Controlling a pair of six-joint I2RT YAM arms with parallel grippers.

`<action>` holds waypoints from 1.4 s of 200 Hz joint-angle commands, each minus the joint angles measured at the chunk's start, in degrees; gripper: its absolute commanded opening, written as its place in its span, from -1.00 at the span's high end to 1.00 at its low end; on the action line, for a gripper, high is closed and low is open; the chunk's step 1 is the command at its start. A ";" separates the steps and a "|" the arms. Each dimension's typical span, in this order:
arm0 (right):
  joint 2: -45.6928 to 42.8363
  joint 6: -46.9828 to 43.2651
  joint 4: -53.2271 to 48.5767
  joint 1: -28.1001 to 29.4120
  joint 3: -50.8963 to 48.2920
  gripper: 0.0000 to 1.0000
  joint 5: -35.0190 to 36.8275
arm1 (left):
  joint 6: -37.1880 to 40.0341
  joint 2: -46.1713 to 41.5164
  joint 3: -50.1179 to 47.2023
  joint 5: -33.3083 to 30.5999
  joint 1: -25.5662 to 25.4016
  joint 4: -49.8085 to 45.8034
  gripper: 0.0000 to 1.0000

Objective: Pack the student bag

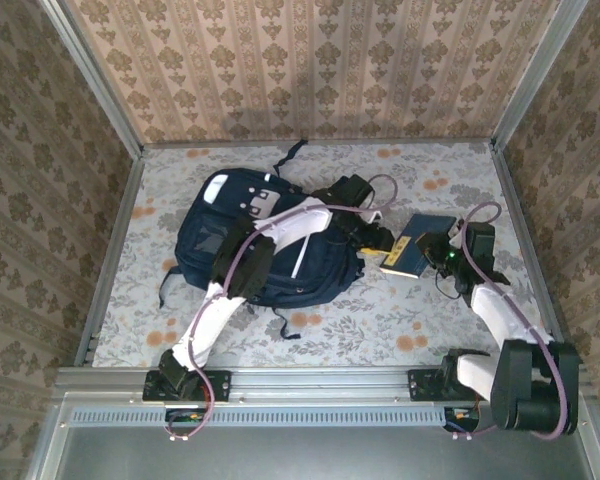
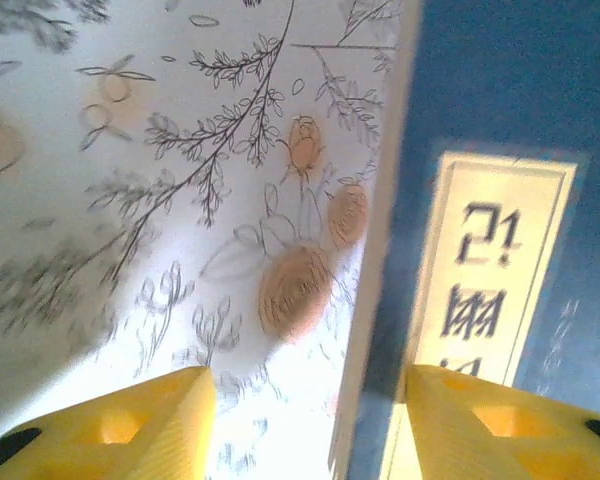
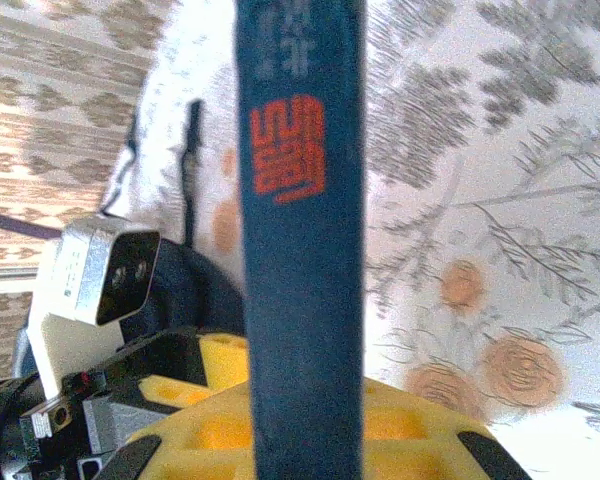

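Observation:
The student bag [image 1: 242,243], a dark navy backpack, lies flat on the left half of the table, with my left arm stretched across it. To its right a blue book [image 1: 412,250] with a pale label [image 2: 490,260] is raised off the cloth. My right gripper [image 1: 436,256] is shut on it. In the right wrist view the spine [image 3: 300,230] with red characters runs up from between the yellow fingers [image 3: 420,430]. My left gripper [image 2: 310,420] is open at the book's other end. The book's page edge [image 2: 375,270] stands between its fingers, one finger [image 2: 490,420] over the cover.
A flowered cloth [image 1: 350,320] covers the table. Patterned walls and metal rails [image 1: 110,250] close it in on three sides. Bag straps [image 1: 285,325] trail toward the near edge. The left wrist camera [image 3: 100,270] sits close to the book in the right wrist view.

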 commanded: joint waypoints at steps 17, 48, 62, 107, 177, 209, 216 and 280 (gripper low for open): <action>-6.28 -0.66 9.50 2.58 0.49 1.00 -8.03 | -2.56 -16.08 -9.97 -1.08 4.70 5.08 -0.17; -7.82 3.92 20.92 7.06 0.16 1.00 -13.99 | -4.91 -24.70 -16.24 3.47 6.77 8.61 -0.22; -8.79 3.77 21.52 10.17 1.48 1.00 -14.62 | -4.98 -27.87 -18.63 7.21 7.02 9.08 -0.22; -10.35 4.54 23.06 19.59 6.35 1.00 -18.87 | -3.89 -42.14 -31.91 9.69 8.99 12.30 -0.34; -6.43 12.10 32.11 26.61 9.59 1.00 -22.36 | -9.49 -53.10 -44.17 20.73 10.35 28.19 -0.27; -6.33 11.88 31.45 26.71 10.66 1.00 -22.75 | -12.97 -54.77 -46.27 25.12 10.35 35.77 0.05; -6.32 11.71 31.17 26.80 10.89 1.00 -23.10 | -13.36 -55.12 -46.49 25.67 10.35 36.82 0.14; -6.82 9.67 28.33 26.80 10.68 1.00 -22.92 | -16.44 -56.22 -48.28 27.20 10.43 43.38 1.00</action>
